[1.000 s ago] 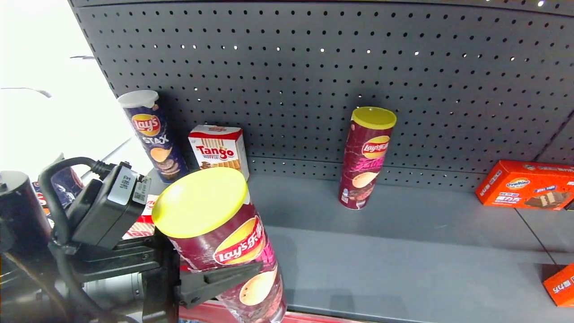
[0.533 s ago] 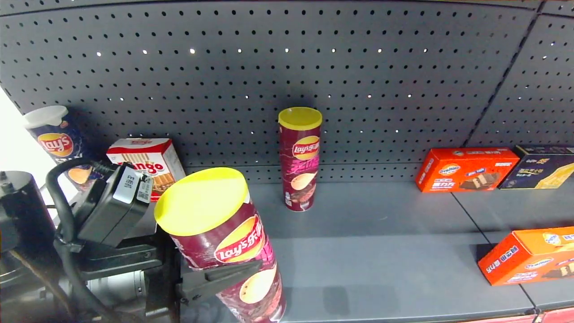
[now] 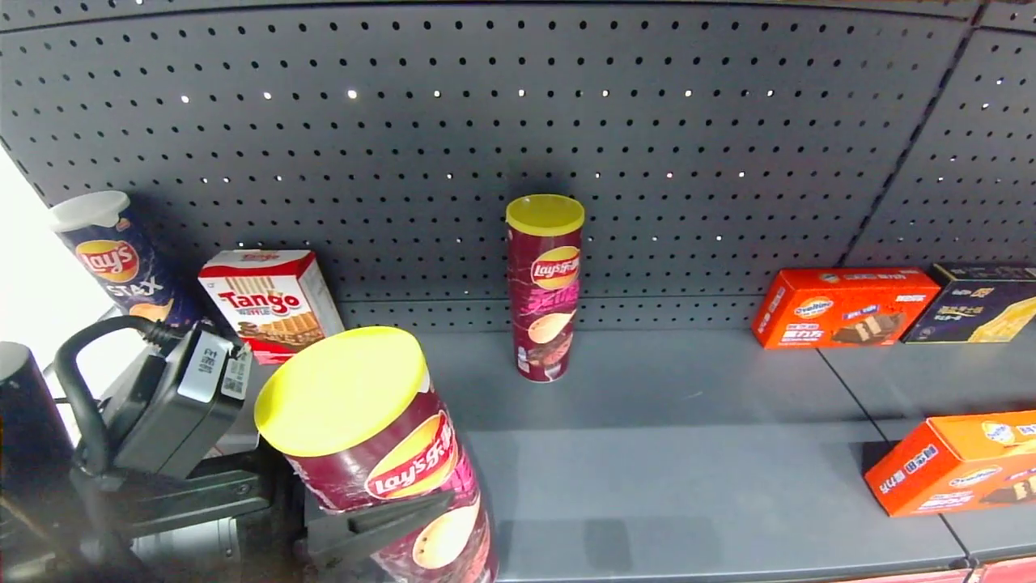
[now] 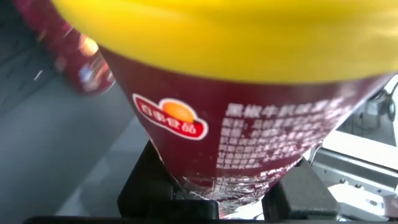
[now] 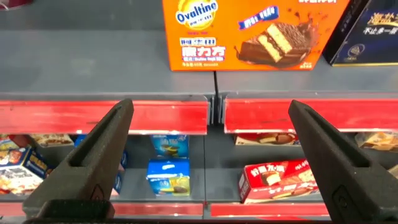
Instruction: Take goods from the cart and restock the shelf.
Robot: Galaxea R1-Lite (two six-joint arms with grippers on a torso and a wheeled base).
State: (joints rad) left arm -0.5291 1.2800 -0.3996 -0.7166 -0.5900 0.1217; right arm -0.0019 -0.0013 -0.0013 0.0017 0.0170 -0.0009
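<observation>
My left gripper (image 3: 356, 526) is shut on a maroon chips can with a yellow lid (image 3: 380, 453), held tilted at the lower left, in front of the grey shelf board (image 3: 688, 453). In the left wrist view the can (image 4: 249, 124) sits between the black fingers (image 4: 298, 196). A second, matching maroon can (image 3: 544, 287) stands upright at the back of the shelf, against the pegboard. My right gripper (image 5: 214, 162) is open and holds nothing; it faces the red price strip (image 5: 155, 115) on the shelf's front edge, below an orange box (image 5: 249, 34).
A blue chips can (image 3: 121, 259) and a red-and-white wafer box (image 3: 271, 304) stand at the shelf's back left. At the right lie two orange boxes (image 3: 842, 306) (image 3: 955, 470) and a dark box (image 3: 983, 301). Boxed goods (image 5: 168, 174) fill the lower shelf.
The head camera panned right one second ago, bringing the right-hand boxes into view. Since half a second ago my left gripper and its can have dropped slightly down and left.
</observation>
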